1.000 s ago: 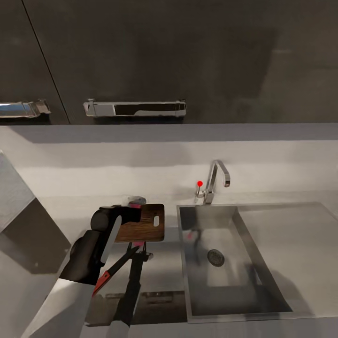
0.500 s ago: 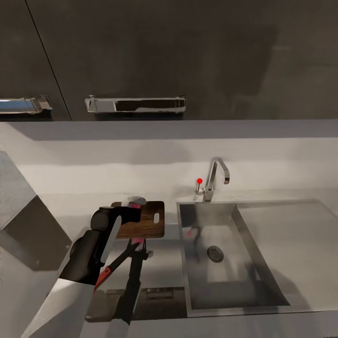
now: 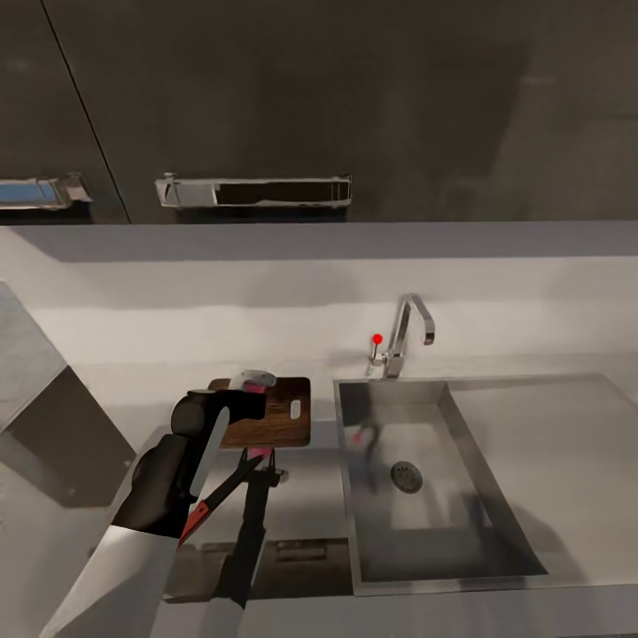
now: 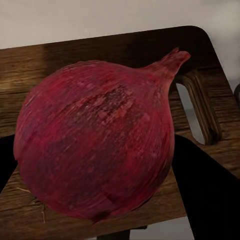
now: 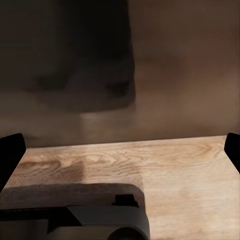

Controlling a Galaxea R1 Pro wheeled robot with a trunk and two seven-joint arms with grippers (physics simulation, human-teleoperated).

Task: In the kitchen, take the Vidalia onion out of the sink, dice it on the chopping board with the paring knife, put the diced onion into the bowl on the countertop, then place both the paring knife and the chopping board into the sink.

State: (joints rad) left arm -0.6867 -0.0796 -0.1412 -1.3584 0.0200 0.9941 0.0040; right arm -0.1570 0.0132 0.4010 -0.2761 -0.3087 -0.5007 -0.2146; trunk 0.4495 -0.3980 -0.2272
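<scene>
My left gripper (image 3: 252,391) is shut on the Vidalia onion (image 3: 257,386), a dark red bulb with a pointed tip, held between dark fingers (image 4: 202,195). It sits over the left part of the brown chopping board (image 3: 282,413), whose handle slot (image 4: 197,112) lies beside the onion (image 4: 95,145). Whether the onion rests on the board I cannot tell. The steel sink (image 3: 461,532) with its round drain (image 3: 407,477) lies right of the board. My right gripper (image 5: 120,150) is open, facing a wooden floor. The paring knife lies in front of the board, and the bowl is out of view.
The chrome tap (image 3: 406,335) and red knob (image 3: 377,338) stand behind the sink, with the flat drainboard (image 3: 567,452) to its right. Grey countertop (image 3: 310,505) runs in front of the board. Dark wall cabinets with chrome handles (image 3: 252,190) hang above. A slanted grey hood (image 3: 35,390) juts in at left.
The head view has shifted slightly, so the whole picture has moved a little. The left arm, the onion and the board keep their places relative to each other.
</scene>
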